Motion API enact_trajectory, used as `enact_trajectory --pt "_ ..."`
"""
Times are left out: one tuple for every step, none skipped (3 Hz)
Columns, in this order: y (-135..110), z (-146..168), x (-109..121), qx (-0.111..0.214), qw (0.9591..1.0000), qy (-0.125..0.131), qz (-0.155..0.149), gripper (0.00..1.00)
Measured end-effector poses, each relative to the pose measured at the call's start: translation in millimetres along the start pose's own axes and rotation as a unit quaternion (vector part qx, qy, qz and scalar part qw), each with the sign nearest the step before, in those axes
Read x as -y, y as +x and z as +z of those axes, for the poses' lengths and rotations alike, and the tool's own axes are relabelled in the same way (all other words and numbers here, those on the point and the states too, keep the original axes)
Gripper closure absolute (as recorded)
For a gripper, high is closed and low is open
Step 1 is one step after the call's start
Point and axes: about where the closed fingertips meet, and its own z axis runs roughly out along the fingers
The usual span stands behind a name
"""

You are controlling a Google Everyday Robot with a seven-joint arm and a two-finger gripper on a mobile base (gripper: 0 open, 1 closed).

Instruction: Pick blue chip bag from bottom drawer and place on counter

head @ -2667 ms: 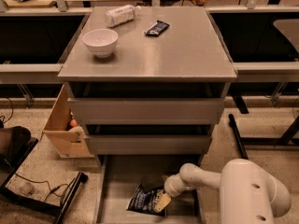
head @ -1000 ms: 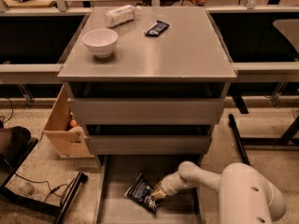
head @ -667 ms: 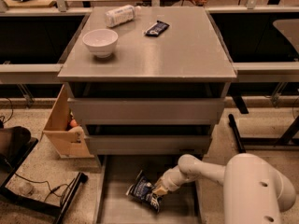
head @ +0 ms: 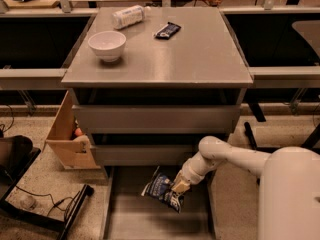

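The blue chip bag (head: pixel 161 189), crumpled navy foil with white lettering, hangs lifted above the floor of the open bottom drawer (head: pixel 122 219). My gripper (head: pixel 180 186) is shut on the bag's right edge, reaching down from the white arm (head: pixel 225 156) at the right. The grey counter (head: pixel 200 49) tops the cabinet above, with two shallower drawers below it.
On the counter stand a white bowl (head: pixel 107 45), a lying white bottle (head: pixel 128 16) and a slim dark snack bar wrapper (head: pixel 167 30). A wooden box (head: pixel 65 134) stands left of the cabinet. Cables and a dark frame (head: pixel 45 211) lie on the floor at left.
The gripper closed on the bag in the drawer and has lifted it upward and slightly toward the cabinet; the arm's elbow has risen.
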Motion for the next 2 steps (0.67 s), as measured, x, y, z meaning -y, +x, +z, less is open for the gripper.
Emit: enact_trajectory --pt "-15 -65 -11 -0.01 0.9998 0.014 0.013 1.0" --pt "-29 -111 -15 -0.022 0.9992 0.027 0.019 1.0"
